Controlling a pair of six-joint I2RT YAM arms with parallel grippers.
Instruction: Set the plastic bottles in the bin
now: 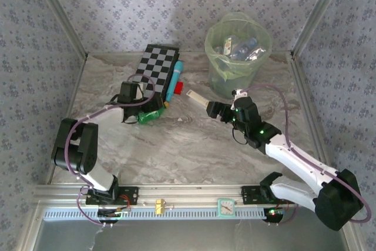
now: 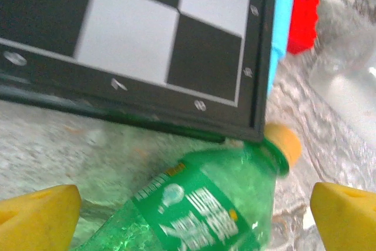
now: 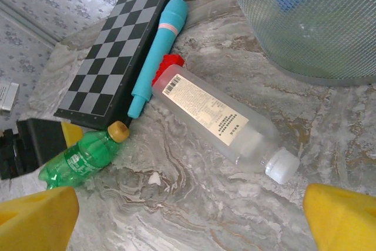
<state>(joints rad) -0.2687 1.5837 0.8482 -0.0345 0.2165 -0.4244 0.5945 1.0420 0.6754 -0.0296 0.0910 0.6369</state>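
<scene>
A grey-veined marble worktop (image 1: 194, 145) carries everything. At its far right stands the bin (image 1: 235, 83), a round pale-green bucket lined with a thin bag, holding several clear bottles (image 1: 241, 48) with blue labels. Left of it lies a checkerboard (image 1: 155, 63), with a cyan tube (image 1: 174, 80) along its right edge. A clear bottle (image 3: 217, 121), white-capped with a pale barcoded label, lies on its side between tube and bin; the right gripper (image 3: 191, 216) hovers near it, jaws spread wide. A green bottle (image 2: 200, 210), orange-capped, lies at the checkerboard's near corner between the left gripper's (image 2: 194, 216) parted, unclamped fingers (image 2: 35, 213). A small red block (image 3: 170, 63) sits beside the tube.
</scene>
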